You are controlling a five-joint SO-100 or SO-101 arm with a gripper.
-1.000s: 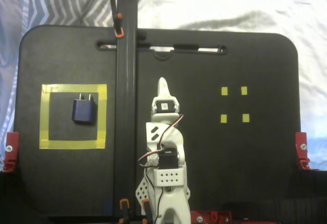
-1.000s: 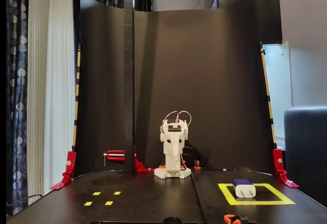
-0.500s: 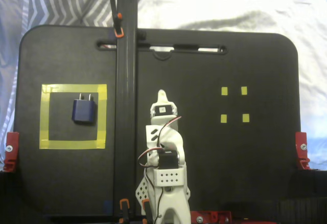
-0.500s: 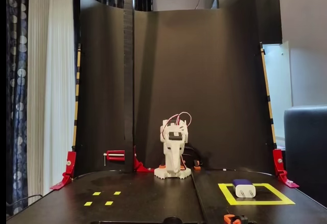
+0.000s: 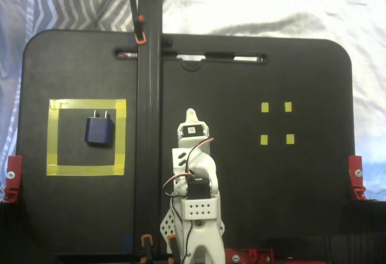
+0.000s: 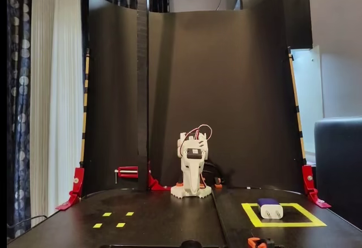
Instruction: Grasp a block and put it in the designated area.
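**Block's sitting in the square, arm folded up**

The claw (image 5: 190,114) is tucked over the arm's base, empty; it's closed. The block (image 5: 99,130) lies flat inside the designated area (image 5: 53,137), clear of the tape on every side, well away from the claw. My guess: placement's done. Plenty of bare table (image 5: 241,204) around it.

Dim, soft pics, slight blur, bright fabric bkgd
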